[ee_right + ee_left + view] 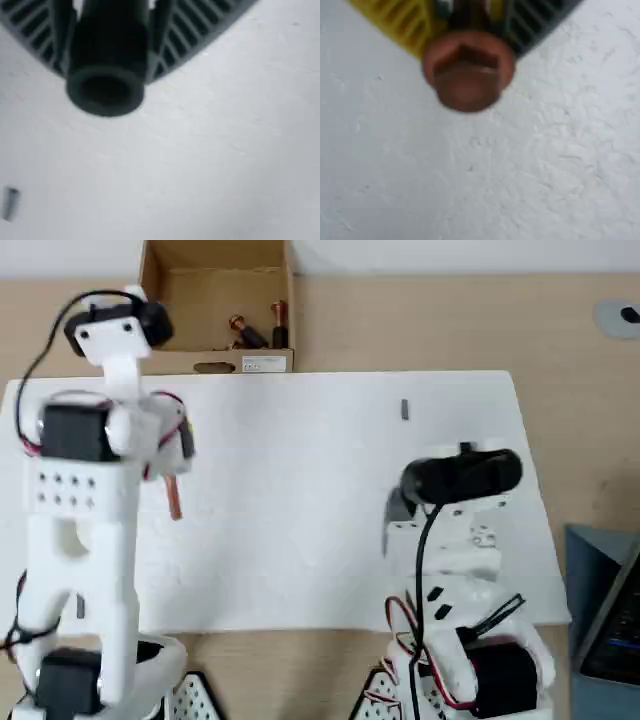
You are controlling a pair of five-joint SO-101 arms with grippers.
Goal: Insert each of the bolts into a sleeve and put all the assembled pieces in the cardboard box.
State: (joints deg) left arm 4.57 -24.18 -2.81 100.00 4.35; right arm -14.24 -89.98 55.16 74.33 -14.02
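My left gripper (172, 478) hangs over the left side of the white mat, shut on a copper bolt (175, 497) that points down. In the left wrist view the bolt's hex head (468, 75) faces the camera, clamped in the left gripper (468, 20) by one yellow and one black finger. My right gripper (392, 518) is over the mat's right side, and in the right wrist view it (107, 30) is shut on a black sleeve (106, 87) whose open end faces the camera. The cardboard box (165, 300) at the back holds assembled pieces (257, 330).
A small grey strip (404, 410) lies alone on the white mat (300, 530) towards the back right, and appears as the grey strip (10, 202) in the right wrist view. A laptop (610, 620) sits off the mat at the right edge.
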